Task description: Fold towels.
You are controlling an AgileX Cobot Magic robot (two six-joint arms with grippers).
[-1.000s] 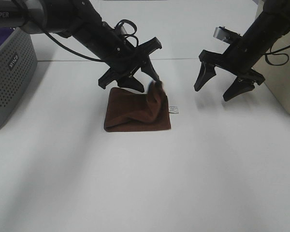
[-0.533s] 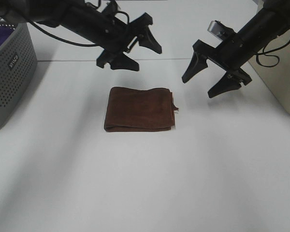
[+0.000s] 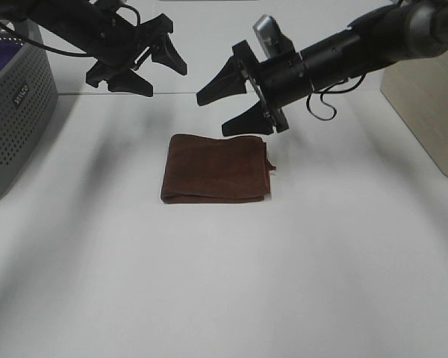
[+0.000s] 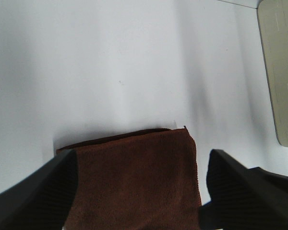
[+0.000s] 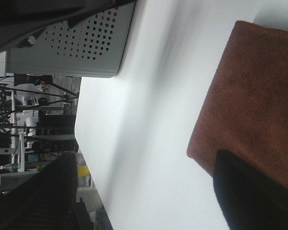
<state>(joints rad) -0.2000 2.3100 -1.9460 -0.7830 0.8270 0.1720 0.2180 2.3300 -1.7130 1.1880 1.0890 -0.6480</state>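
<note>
Lying at the middle of the white desk [image 3: 224, 283], one reddish-brown plush towel [image 3: 215, 168], folded to a layered rectangle and held by nothing; jaws of left arm [image 3: 67, 22] and right arm [image 3: 358, 41] both apart, empty, hovering beyond its far edge; folding judged near complete.

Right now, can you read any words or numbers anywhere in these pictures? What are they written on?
Dark label on the grey basket: white letters set sideways, too blurred to read.
Tiny tag at the corner of the brown towel: too small to read.
No other writing, number or sign shows in any view.
</note>
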